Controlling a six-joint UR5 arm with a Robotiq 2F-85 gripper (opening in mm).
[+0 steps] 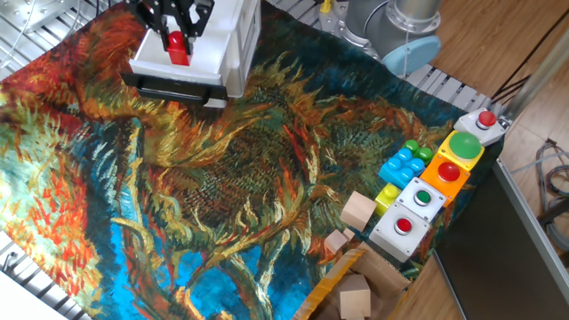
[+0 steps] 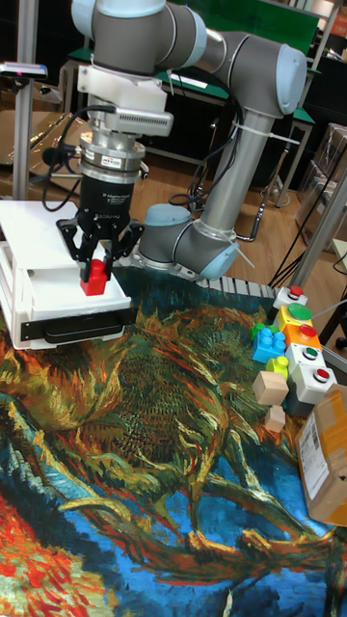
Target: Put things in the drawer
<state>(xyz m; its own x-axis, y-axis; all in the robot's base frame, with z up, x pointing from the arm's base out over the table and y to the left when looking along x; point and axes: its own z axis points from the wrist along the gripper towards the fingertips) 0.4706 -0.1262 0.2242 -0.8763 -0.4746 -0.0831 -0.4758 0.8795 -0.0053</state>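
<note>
gripper (image 2: pixel 99 262) is clamped on the red block (image 2: pixel 94 278), which hangs straight down over the white drawer (image 2: pixel 72 299) near the cloth's far-left corner

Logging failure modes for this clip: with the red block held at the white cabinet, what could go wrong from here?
1. The gripper holds the red block by its upper part only, so it might slip or twist out.
2. The block looks to be over the open drawer, so a release here may leave the block tipped over inside it.
3. The fingers sit close to the cabinet and could bump it.
</note>
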